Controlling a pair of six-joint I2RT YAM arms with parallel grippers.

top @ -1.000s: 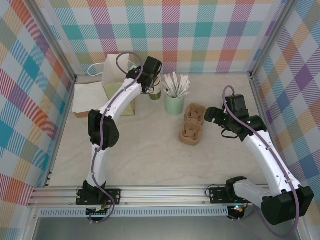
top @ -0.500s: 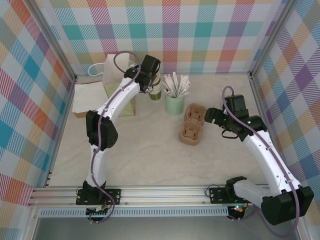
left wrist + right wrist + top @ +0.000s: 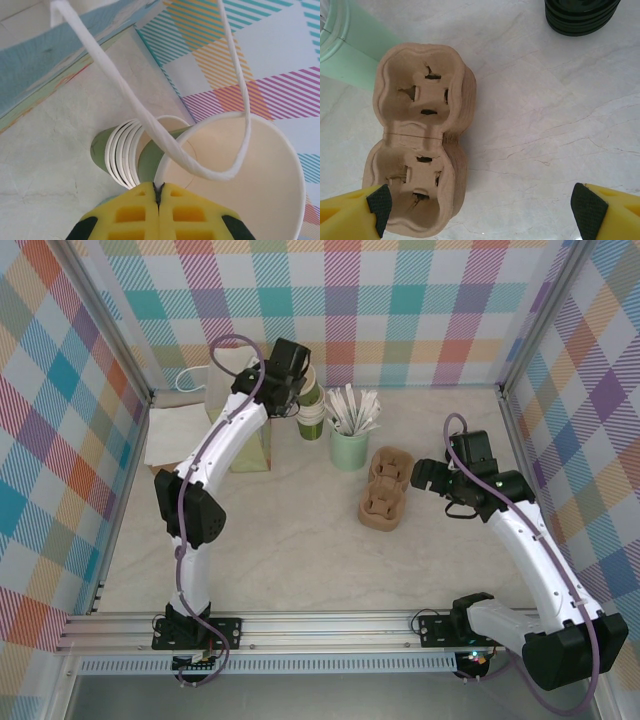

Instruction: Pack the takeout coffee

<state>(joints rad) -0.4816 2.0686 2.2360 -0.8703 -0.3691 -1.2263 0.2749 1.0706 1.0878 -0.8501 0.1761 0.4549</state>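
The takeout coffee cup (image 3: 240,175), olive-green outside and cream inside with no lid, hangs tilted above the stack of like cups (image 3: 117,155). My left gripper (image 3: 159,192) is shut on its rim, one finger inside and one outside. From above, this cup (image 3: 307,386) sits at my left gripper (image 3: 298,390), just behind the stack (image 3: 311,421). A white bag handle (image 3: 125,100) loops across in front of the cup. My right gripper (image 3: 480,205) stands open over bare table beside the brown cup carriers (image 3: 420,135), holding nothing.
A paper bag (image 3: 222,390) stands left of the stack, with white napkins (image 3: 175,435) to its left. A mint-green cup of stirrers (image 3: 349,448) stands between the stack and the carriers (image 3: 384,488). Black lids (image 3: 580,15) lie beyond the carriers. Checkered walls close in three sides.
My left gripper has risen, lifting one cup off the stack. The right arm has stayed still.
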